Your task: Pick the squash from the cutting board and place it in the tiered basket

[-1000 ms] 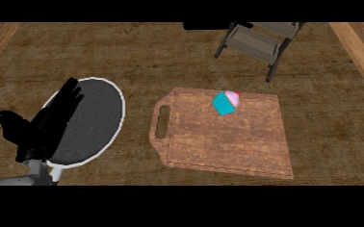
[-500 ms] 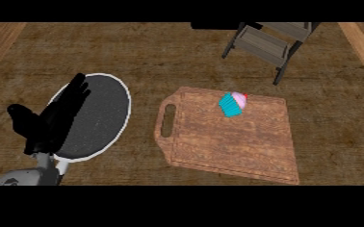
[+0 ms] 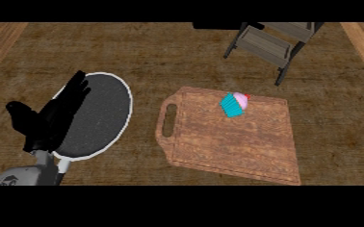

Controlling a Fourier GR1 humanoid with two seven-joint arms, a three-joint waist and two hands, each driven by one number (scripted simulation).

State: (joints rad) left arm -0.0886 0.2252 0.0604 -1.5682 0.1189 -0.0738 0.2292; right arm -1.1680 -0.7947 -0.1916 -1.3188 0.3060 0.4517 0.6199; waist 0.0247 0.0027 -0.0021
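A dark, rough-grained wooden desk filled the head view. Near its middle lay a brown wooden cutting board with a slot handle at its left end, turned a little askew. On the board's upper part, close to the far edge, rested a small object with a ribbed teal body and a pink top; it looked more like a cupcake than a squash, and it lay tilted on its side, touching nothing but the board. At the upper right stood the tiered basket, a dark frame with slatted grey-brown shelves, apart from the board and cut off by the view's top. To the left sat a round dark pan with a white rim. Over the pan's left part hovered the left hand, black, its fingers straight and spread, thumb out to the side, grasping nothing; its grey forearm came in from the lower left corner. The right hand did not show.
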